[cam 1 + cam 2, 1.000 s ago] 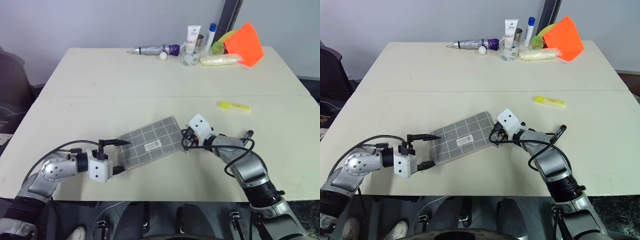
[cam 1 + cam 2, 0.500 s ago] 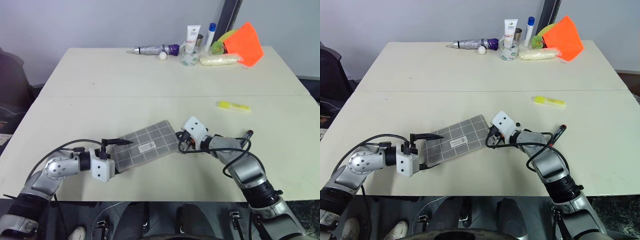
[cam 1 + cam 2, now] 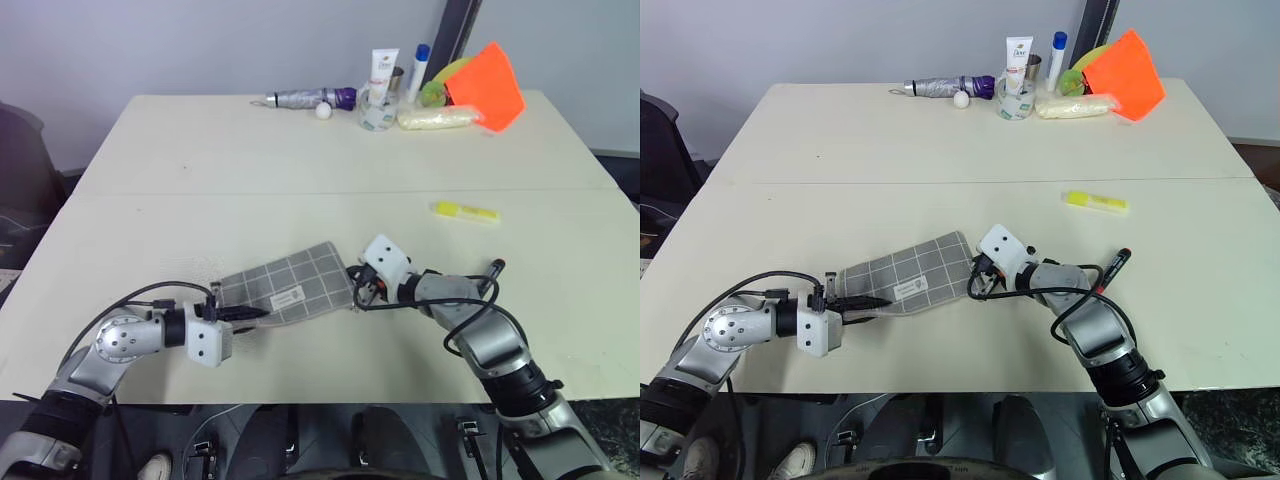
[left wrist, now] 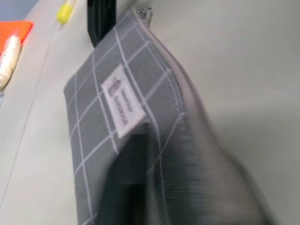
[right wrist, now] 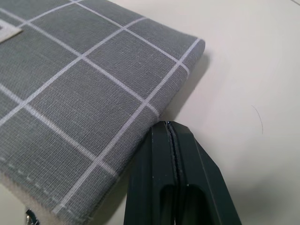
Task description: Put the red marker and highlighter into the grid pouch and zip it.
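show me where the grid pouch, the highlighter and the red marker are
grid pouch [image 3: 902, 272], right eye view, middle of the grey checked fabric
highlighter [image 3: 1095, 202], right eye view, middle of its yellow body
red marker [image 3: 1114, 266], right eye view, its barrel beside the right arm

We take this for a lab or office test space, a plain cream table [image 3: 940, 140] against a bare grey wall [image 3: 840, 40], props bunched at the table's far edge well beyond our grippers, folded umbrella [image 3: 945, 87], lotion tube [image 3: 1017, 55], orange cloth [image 3: 1125, 72]
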`<state>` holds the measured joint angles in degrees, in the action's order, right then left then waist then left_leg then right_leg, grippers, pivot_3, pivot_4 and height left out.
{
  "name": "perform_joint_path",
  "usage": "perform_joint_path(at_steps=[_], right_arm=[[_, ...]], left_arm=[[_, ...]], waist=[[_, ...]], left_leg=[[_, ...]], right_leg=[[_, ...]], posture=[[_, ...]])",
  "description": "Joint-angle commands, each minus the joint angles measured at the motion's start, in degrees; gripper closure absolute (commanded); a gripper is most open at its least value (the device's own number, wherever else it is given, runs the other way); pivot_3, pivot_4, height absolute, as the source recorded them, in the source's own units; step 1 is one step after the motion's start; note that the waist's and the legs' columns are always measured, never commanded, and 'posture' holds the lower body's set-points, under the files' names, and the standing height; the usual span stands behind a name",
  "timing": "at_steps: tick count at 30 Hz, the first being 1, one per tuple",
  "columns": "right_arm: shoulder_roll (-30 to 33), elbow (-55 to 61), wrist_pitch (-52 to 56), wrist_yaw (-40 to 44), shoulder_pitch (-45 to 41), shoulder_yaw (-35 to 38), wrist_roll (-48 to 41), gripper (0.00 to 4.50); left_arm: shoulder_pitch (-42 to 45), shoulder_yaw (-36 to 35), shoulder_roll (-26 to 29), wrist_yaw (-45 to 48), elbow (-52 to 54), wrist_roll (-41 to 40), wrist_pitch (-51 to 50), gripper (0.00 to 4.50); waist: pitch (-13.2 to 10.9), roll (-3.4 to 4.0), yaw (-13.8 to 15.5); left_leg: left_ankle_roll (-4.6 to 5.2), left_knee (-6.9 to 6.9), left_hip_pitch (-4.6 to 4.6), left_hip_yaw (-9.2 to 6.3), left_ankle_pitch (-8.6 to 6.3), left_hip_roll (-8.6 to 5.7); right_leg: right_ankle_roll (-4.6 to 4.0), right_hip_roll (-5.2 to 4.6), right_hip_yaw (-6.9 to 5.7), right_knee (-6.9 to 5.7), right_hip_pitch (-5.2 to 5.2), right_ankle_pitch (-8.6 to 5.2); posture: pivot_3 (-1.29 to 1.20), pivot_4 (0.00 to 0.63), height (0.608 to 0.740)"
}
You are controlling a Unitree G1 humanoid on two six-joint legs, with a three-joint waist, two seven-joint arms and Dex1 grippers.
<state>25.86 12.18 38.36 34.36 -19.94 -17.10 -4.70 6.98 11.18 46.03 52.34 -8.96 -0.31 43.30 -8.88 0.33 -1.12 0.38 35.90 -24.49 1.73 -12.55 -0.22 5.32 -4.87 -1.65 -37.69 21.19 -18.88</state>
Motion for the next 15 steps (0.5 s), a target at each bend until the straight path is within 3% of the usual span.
perform_joint_path(at_steps=[1, 7, 12, 15], right_arm=[[0.5, 0.1, -1.2, 0.1, -1.3, 1.7, 0.3, 4.5], [2.7, -3.6, -2.2, -4.2, -6.4, 10.9, 0.6, 4.5], [4.9, -4.9, -0.7, -4.4, -8.8, 16.5, -1.7, 4.5], [4.6, -5.0, 0.6, -4.9, -9.0, 18.3, -2.4, 3.63]], left_arm=[[0.2, -2.1, -1.4, -1.1, 3.1, -5.0, -5.0, 4.42], [1.8, -4.5, -6.3, -4.9, 12.4, -13.8, -24.3, 4.42], [5.1, -5.3, -12.5, -10.4, 17.1, -16.1, -37.7, 4.42], [6.5, -4.9, -15.8, -12.9, 17.3, -14.6, -39.5, 4.5]], waist=[[0.0, 0.01, 0.0], [-0.1, -0.05, 0.3], [-0.1, -0.08, 0.4], [-0.1, -0.07, 0.1]], left_leg=[[0.0, 0.0, 0.0, 0.0, 0.0, 0.0], [0.0, 0.07, -0.12, 0.0, 0.0, -0.01], [0.02, 0.1, -0.25, 0.0, 0.01, -0.04], [0.05, 0.07, -0.25, 0.04, 0.0, -0.01]], right_leg=[[0.0, 0.0, 0.0, 0.0, 0.0, 0.0], [0.02, -0.02, 0.0, 0.0, 0.0, 0.01], [0.06, 0.02, -0.05, -0.02, -0.09, 0.03], [0.06, 0.15, -0.05, -0.03, -0.08, 0.02]], posture=[[0.0, 0.15, 0.74], [0.0, 0.15, 0.74], [0.0, 0.15, 0.74], [0.0, 0.15, 0.74]])
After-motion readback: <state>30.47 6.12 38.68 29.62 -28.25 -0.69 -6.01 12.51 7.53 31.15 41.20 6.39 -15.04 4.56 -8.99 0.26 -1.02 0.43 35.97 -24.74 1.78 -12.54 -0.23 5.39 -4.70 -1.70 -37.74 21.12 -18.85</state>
